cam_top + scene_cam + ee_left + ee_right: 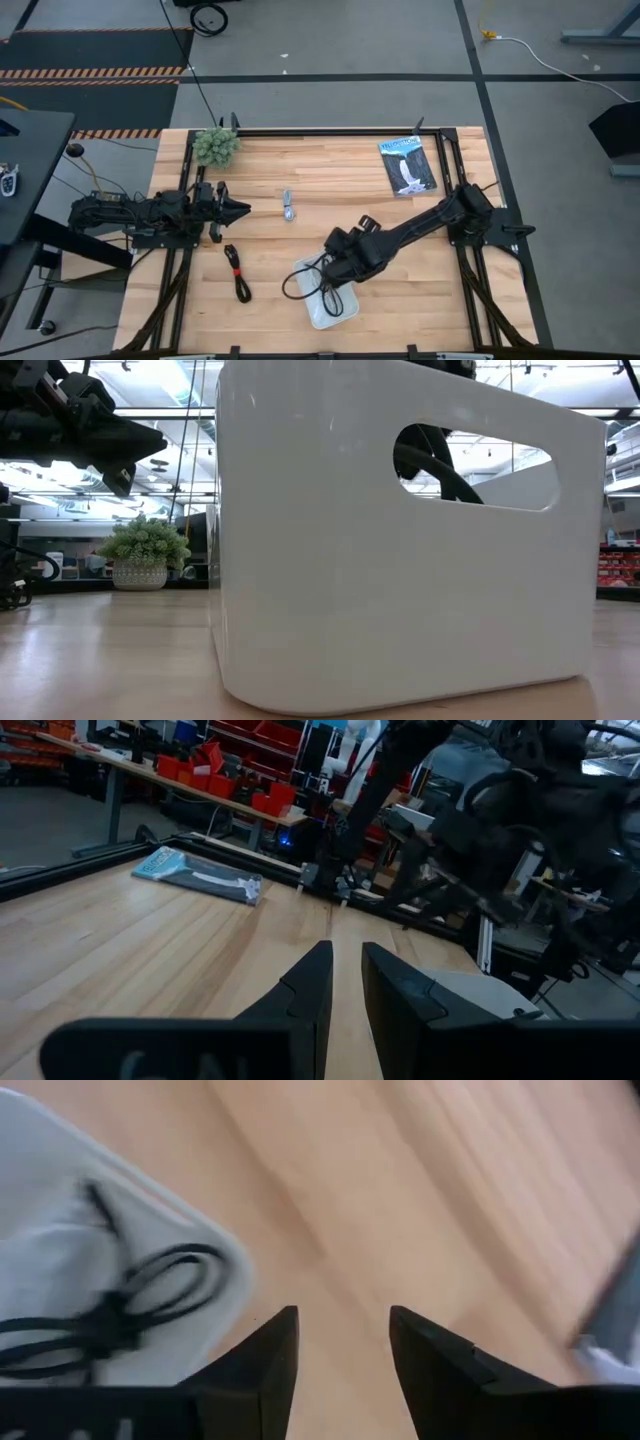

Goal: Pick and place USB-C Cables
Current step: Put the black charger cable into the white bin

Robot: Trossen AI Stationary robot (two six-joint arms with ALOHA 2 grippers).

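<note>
Nearest the low camera stands the white tray (400,550), its wall filling the view; through its handle cut-out a loop of black cable (430,465) is seen inside. From above, the tray (345,312) sits at the near edge of the table (330,170), and the black cable (300,280) is wholly within it. The right gripper (330,275) is held just above the tray, its fingers (275,1355) parted and empty. It is judged that the loop in the tray could be snagged by the fingers and dragged out if the arm is withdrawn low across it.

Farther off, the black cable with a red tie (237,271) lies left of the tray, and the short grey cable (288,207) lies near the table's middle; both are unplaced. A white cable lies on the floor beyond the table. The left gripper (240,208) waits at the left side, its fingers (310,990) nearly together, holding nothing. At the far right lies the blue-and-black packet (408,165), which could be mistaken for a target.
</note>
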